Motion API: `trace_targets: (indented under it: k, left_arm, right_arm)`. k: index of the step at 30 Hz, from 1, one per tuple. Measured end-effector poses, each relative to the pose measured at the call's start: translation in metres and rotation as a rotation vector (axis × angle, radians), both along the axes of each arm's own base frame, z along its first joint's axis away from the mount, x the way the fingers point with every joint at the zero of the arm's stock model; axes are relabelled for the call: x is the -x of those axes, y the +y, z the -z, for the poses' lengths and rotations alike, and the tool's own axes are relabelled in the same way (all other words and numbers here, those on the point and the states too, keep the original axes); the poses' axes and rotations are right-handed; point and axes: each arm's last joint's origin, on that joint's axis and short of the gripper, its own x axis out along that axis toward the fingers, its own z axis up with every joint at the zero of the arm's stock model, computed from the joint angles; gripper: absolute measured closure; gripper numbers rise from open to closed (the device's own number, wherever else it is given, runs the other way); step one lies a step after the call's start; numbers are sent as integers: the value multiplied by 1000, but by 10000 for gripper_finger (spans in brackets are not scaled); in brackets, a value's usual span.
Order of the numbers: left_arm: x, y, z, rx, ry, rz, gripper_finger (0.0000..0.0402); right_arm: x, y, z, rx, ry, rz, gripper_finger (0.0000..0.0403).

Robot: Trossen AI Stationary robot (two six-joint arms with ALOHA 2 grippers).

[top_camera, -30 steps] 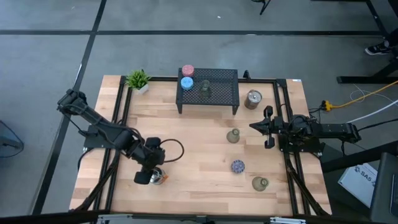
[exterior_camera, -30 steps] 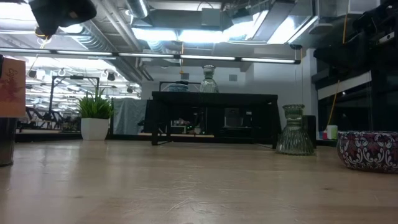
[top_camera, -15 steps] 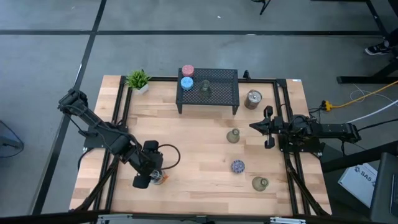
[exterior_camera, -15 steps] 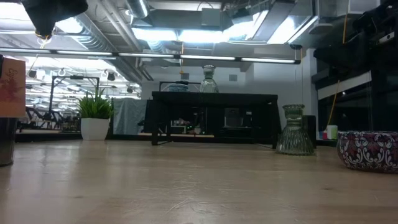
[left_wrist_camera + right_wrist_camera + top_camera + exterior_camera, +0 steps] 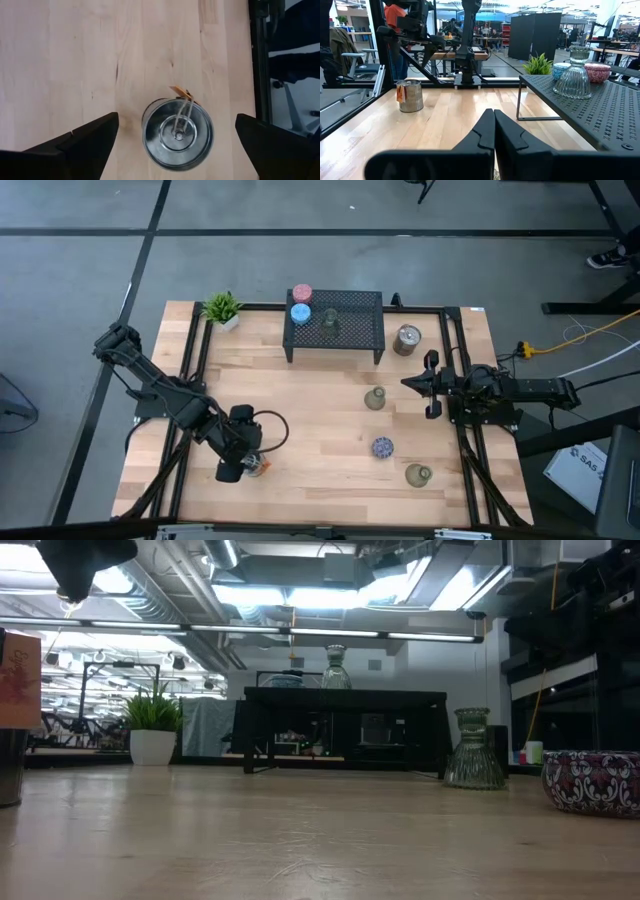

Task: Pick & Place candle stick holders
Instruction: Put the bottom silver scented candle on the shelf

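A shiny silver holder with an orange tag stands on its base on the wooden table near the front left. My left gripper hangs open above it, pointing steeply down. Its two fingers are spread wide on either side of the holder and touch nothing. In the low view the gripper is well above the table. My right gripper waits shut and level at the right side. Pink, light blue and clear glass holders stand on the black mesh rack.
Another silver holder stands right of the rack. Two olive-grey holders and a speckled dark blue one stand on the right half of the table. A potted plant is at the far left corner. Bare wood lies in the middle.
My left gripper has edged slightly toward the table's left edge above the silver holder, then kept still. The holder has not moved.
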Motion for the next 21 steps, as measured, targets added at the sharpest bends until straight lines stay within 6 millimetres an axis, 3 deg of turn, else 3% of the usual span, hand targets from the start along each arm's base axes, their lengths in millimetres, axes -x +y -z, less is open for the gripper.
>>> trace_targets:
  k: [13,21]
  left_arm:
    - [9,-12,0,-29,-24,32,2]
    - [12,-14,-1,-51,-28,139,1]
  right_arm:
    - [0,0,0,0,0,0,402]
    - [0,0,0,0,0,0,402]
